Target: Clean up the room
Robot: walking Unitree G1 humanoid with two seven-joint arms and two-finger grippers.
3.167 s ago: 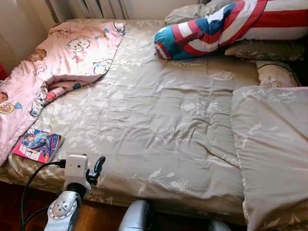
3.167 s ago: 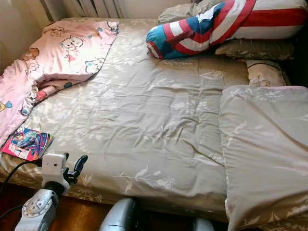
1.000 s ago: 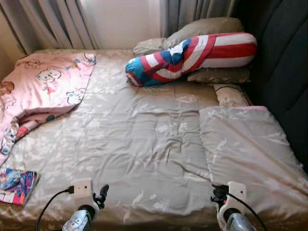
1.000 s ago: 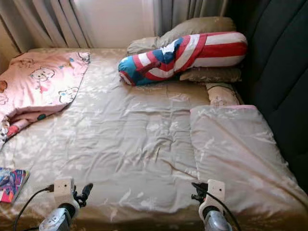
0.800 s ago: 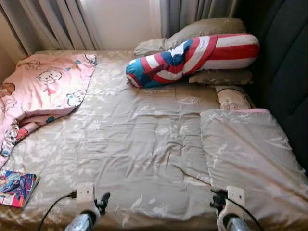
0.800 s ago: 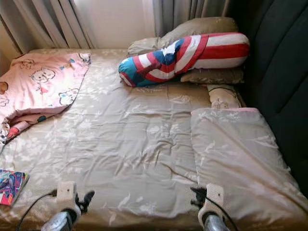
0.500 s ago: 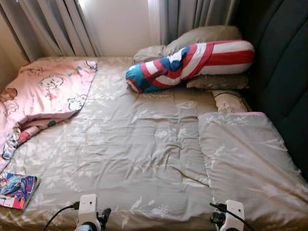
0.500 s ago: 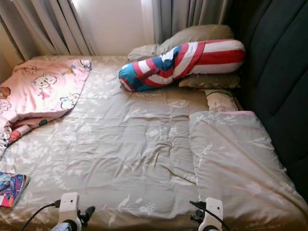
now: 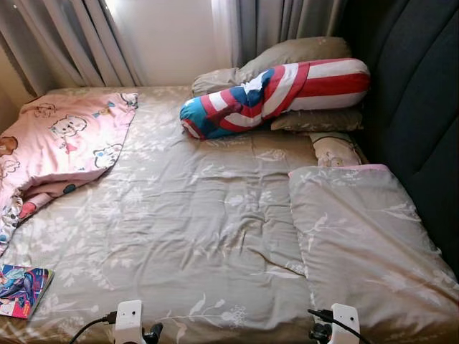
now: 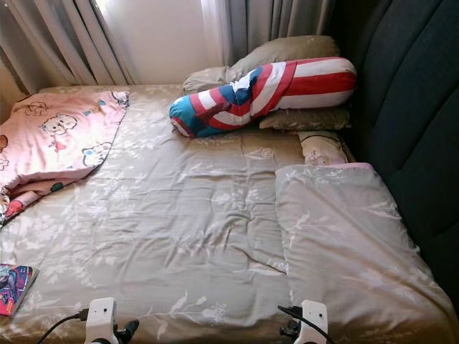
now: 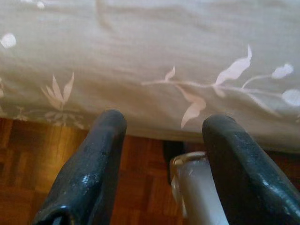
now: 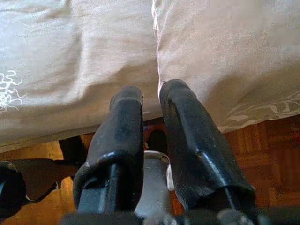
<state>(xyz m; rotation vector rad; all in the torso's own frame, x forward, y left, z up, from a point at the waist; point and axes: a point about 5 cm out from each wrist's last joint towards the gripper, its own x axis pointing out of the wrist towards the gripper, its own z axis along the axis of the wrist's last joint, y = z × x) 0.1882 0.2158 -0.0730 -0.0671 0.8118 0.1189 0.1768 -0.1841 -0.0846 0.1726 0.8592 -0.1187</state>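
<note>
While the robot faces the long side of a bed point(image 9: 215, 215) spread with a beige, leaf-printed cover, both arms sit low at the near edge. At the far left, a colourful comic book point(image 9: 21, 290) lies flat near the bed's near left corner. Just beyond it, a pink cartoon-print blanket point(image 9: 61, 143) is rumpled over the left side of the bed, one corner reaching toward the curtains point(image 9: 72, 43) at the back. The left gripper point(image 11: 161, 136) hovers just off the near edge of the mattress, its two black fingers point(image 11: 91, 173) spread wide with nothing between them (parquet floor point(image 11: 28, 159) shows below the hanging cover). Toward the middle at the back, a long bolster point(image 9: 276, 93) in red, white and blue stripes lies slanted across beige pillows point(image 9: 294, 54). Right of centre, the right gripper point(image 12: 151, 101) points at the bed's edge where the folded beige quilt point(image 9: 362, 244) meets the cover; its fingers stand close together with only a narrow gap, gripping nothing. That quilt covers the right part of the bed, and a small pillow point(image 9: 336, 149) peeks out just behind it. A dark padded headboard point(image 9: 419, 107) rises along the right side.
</note>
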